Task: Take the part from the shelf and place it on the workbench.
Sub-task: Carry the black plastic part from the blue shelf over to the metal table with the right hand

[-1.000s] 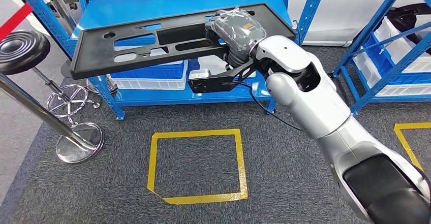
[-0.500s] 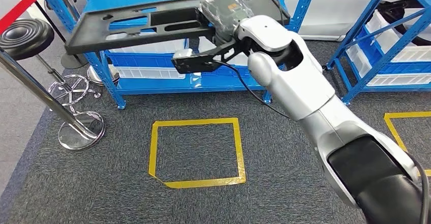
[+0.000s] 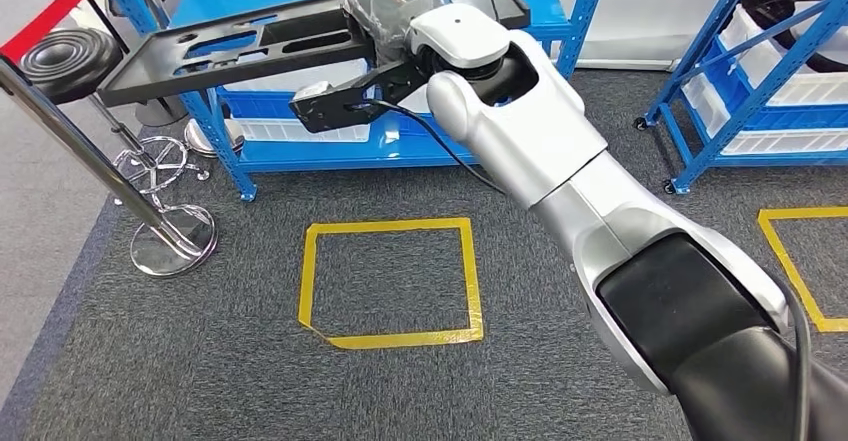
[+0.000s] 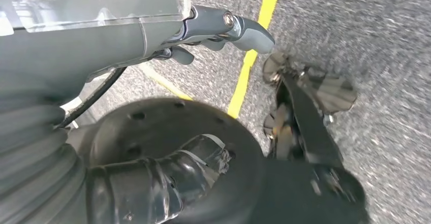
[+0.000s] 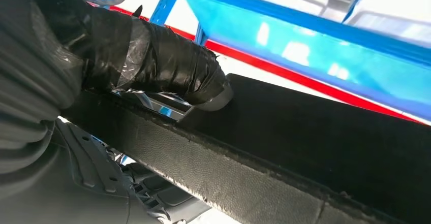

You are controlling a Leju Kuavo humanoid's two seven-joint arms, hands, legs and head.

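The right robot hand (image 3: 385,6) is clamped on the long edge of the part (image 3: 240,46), a flat black panel with cut-outs held level in front of the blue shelf (image 3: 400,151) at twelve o'clock. It looks stiff and fairly light, but the one-edge hold leaves the long end toward ten o'clock free to sag or swing. The left robot hand (image 4: 218,28) hangs over the floor, and it is open.

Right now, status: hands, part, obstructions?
Right hand grips black part, held out ahead of blue shelf. Left hand low, holds nothing. Stanchion beside the path.
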